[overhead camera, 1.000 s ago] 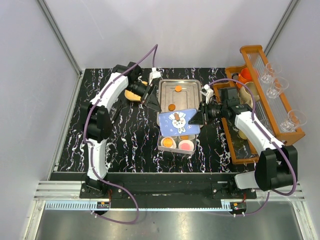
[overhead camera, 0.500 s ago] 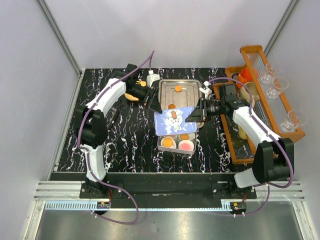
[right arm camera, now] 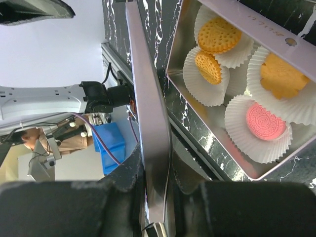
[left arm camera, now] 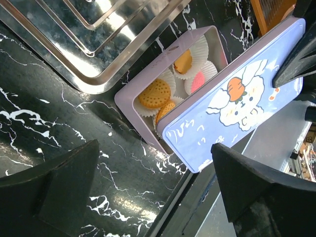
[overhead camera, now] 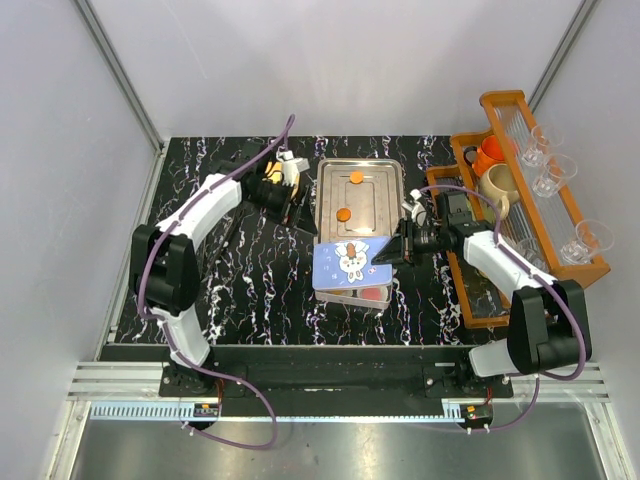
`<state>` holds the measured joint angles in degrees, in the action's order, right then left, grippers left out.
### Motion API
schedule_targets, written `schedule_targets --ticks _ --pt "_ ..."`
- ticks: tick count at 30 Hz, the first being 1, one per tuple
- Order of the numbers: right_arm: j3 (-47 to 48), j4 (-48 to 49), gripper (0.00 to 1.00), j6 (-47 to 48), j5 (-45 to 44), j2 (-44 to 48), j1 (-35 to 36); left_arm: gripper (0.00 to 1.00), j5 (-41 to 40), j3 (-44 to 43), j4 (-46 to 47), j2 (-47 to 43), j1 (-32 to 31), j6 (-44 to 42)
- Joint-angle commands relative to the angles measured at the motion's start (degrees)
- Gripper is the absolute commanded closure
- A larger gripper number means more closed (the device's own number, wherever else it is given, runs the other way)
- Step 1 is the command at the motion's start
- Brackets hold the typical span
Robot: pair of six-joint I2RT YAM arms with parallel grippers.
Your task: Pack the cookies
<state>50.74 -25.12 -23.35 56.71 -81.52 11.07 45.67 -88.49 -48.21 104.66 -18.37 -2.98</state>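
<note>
Cookies (right arm camera: 219,34) sit in white paper cups (right arm camera: 207,96) inside the pale rectangular tin (right arm camera: 247,17) at the near middle of the black marbled worktop (overhead camera: 250,270). I can count three orange ones and a pink cookie (right arm camera: 265,122); whatever else is in there is hidden from me under the lid. My right hand (overhead camera: 392,250) is clenched on the right-hand edge of the blue lid (overhead camera: 350,262), the one with the cartoon rabbit. Its wrist camera shows that edge pinched thin between the two fingers. I see the lid slanted over the tin rather than seated. From above it covers most of the box. The left wrist view shows the end nearest the tray uncovered, with the cookies in plain sight. My left hand (overhead camera: 297,210) is released, fingers spread wide and holding nothing. It hangs just beside the left rim of the steel tray (overhead camera: 322,195), apart from both tin and lid. Two loose cookies (overhead camera: 343,214), both orange, lie on the tray floor behind the tin. Wooden racks (overhead camera: 470,290) with mugs and clear glasses stand along the right side.
</note>
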Motion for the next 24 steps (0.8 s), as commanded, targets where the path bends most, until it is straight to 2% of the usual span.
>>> schedule_targets --ticks 1,10,24 --pt "-1.4 4.6 1.00 -5.1 -1.0 2.9 -0.1 0.01 -1.9 4.5 6.3 -5.0 0.1 2.9" --pt "-5.3 11.9 1.00 -11.6 -3.1 0.7 -0.1 0.01 -2.2 11.7 11.6 -8.2 -2.1 8.2" --pt "-9.8 21.2 1.00 -17.2 -6.3 -0.7 0.0 0.01 -2.9 14.1 14.1 -7.4 -5.6 9.7"
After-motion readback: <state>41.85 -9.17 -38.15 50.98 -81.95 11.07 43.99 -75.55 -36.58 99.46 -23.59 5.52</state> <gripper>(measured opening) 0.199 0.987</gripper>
